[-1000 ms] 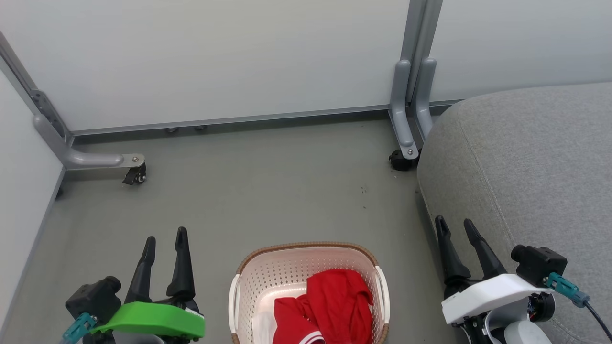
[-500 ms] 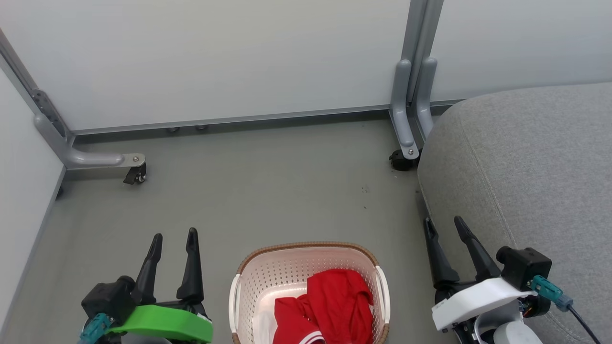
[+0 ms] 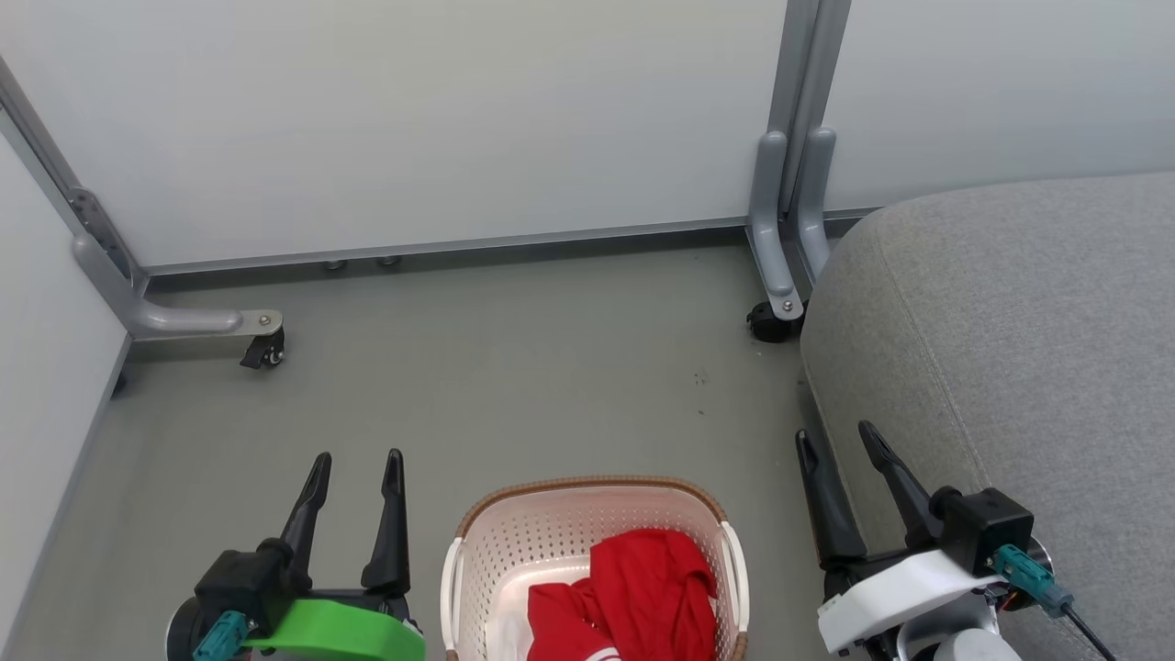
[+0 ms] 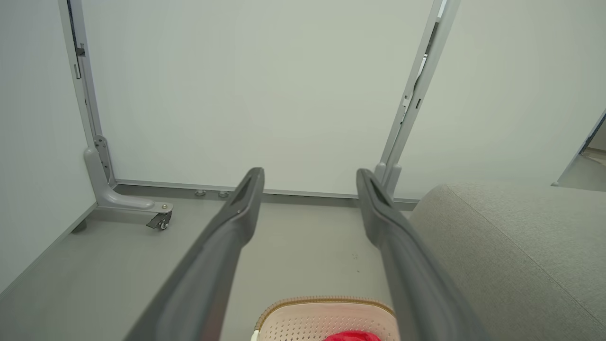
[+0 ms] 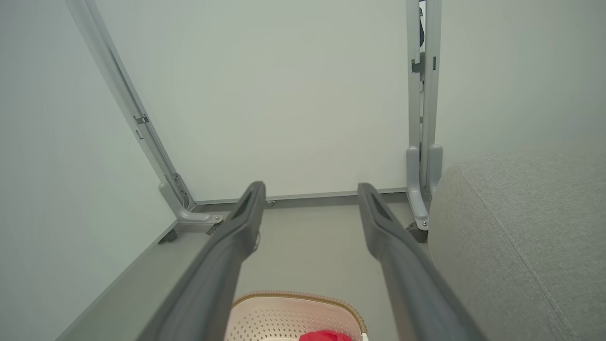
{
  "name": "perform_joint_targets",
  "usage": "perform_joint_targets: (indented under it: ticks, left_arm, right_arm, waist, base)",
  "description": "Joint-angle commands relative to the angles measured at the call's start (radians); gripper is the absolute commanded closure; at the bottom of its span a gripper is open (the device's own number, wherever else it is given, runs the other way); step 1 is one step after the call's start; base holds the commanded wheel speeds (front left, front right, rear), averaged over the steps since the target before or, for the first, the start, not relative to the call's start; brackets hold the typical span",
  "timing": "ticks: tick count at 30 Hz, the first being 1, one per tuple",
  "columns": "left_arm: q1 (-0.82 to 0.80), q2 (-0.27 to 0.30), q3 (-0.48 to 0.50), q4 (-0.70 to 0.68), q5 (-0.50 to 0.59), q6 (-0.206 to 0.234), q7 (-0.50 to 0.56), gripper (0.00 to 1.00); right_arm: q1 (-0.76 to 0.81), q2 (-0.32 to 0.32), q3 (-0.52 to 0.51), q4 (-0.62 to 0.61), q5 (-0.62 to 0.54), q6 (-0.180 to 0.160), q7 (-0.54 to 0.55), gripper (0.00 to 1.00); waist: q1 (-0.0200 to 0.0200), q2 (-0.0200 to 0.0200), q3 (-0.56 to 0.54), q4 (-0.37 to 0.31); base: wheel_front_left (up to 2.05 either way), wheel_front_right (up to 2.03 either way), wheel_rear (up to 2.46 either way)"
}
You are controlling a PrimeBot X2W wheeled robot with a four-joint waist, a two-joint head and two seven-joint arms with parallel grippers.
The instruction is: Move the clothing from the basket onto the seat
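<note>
At the lower left of the head view, the left gripper (image 3: 358, 456) stands with its two dark fingers spread wide and nothing between them, tips pointing up the frame over the grey floor (image 3: 514, 367). At the lower right, the right gripper (image 3: 834, 430) is just as wide apart and holds nothing. Its fingers rise in front of the left edge of the seat (image 3: 1010, 321), though I cannot tell whether they touch it.

Between the two, at the bottom centre, sits the basket (image 3: 587, 481), its brown rim curving toward the wall and its near half cut off by the frame edge. The clothing (image 3: 647, 588) lies inside it as a crumpled red heap on the right side, with a bit of white showing at the lower left of the pile.

The seat takes up the right side of the frame. Pale wall panels (image 3: 413, 119) run across the top, with a caster (image 3: 264, 352) at the left.
</note>
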Motion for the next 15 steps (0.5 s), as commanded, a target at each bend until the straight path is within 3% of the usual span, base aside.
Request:
perform_joint_targets:
  ticks: [1, 15]
  left_arm:
    - [0.01, 0.007, -0.001, 0.0, 0.023, 0.002, -0.008, 0.0]
    - [0.019, 0.007, -0.017, -0.001, 0.113, 0.015, -0.034, 0.0]
  right_arm:
    - [0.013, -0.004, 0.003, -0.008, -0.022, 0.0, -0.01, 0.0]
    - [0.021, -0.005, 0.013, -0.015, -0.116, 0.0, -0.035, 0.0]
  waist:
    - [0.0, 0.0, -0.003, 0.001]
    - [0.0, 0.0, -0.005, 0.004]
  base:
    - [0.0, 0.0, 0.0]
    - [0.0, 0.0, 0.0]
